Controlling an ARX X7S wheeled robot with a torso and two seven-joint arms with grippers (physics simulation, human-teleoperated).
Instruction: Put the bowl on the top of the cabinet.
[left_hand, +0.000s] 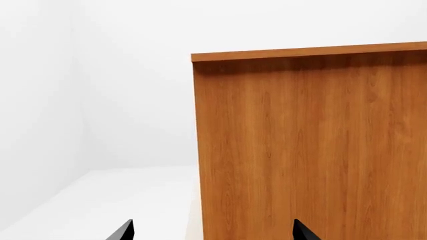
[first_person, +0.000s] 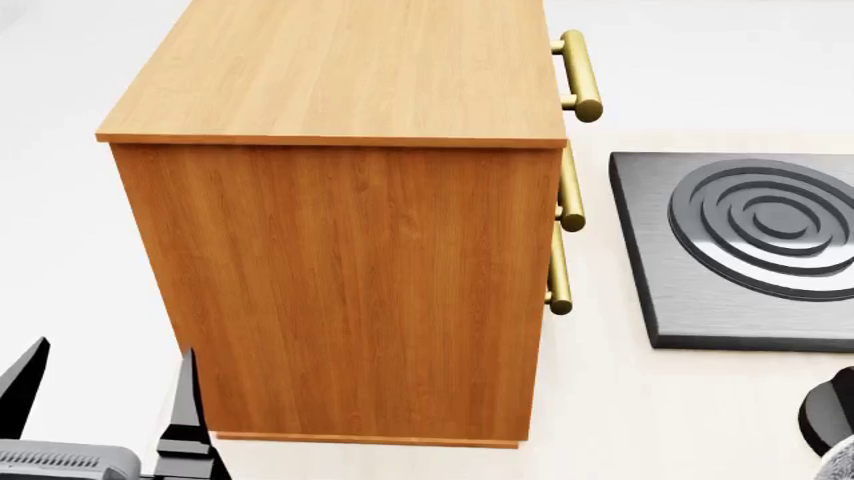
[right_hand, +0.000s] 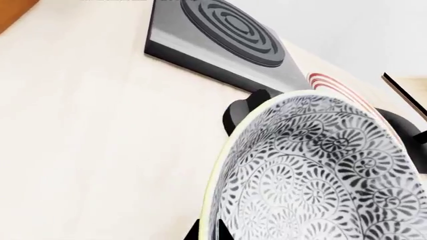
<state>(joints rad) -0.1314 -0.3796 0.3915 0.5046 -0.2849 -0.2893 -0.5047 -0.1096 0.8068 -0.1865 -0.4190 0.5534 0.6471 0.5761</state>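
My right gripper (right_hand: 207, 231) is clamped on the rim of the bowl (right_hand: 313, 175), one finger inside and one outside, so the single patterned bowl fills my right wrist view, held tilted above the pale counter (right_hand: 87, 150). In the head view none of that arm shows. My left gripper (first_person: 107, 400) sits at 7 o'clock, its two black fingers spread apart with nothing between them. Directly ahead, from centre to 12 o'clock, stands the one cabinet (first_person: 347, 290), its top bare, three brass handles (first_person: 578, 75) down its right side. At 3 o'clock lies one dark burner plate (first_person: 747, 245); just past the bowl, one red-striped plate (right_hand: 337, 85) peeks out.
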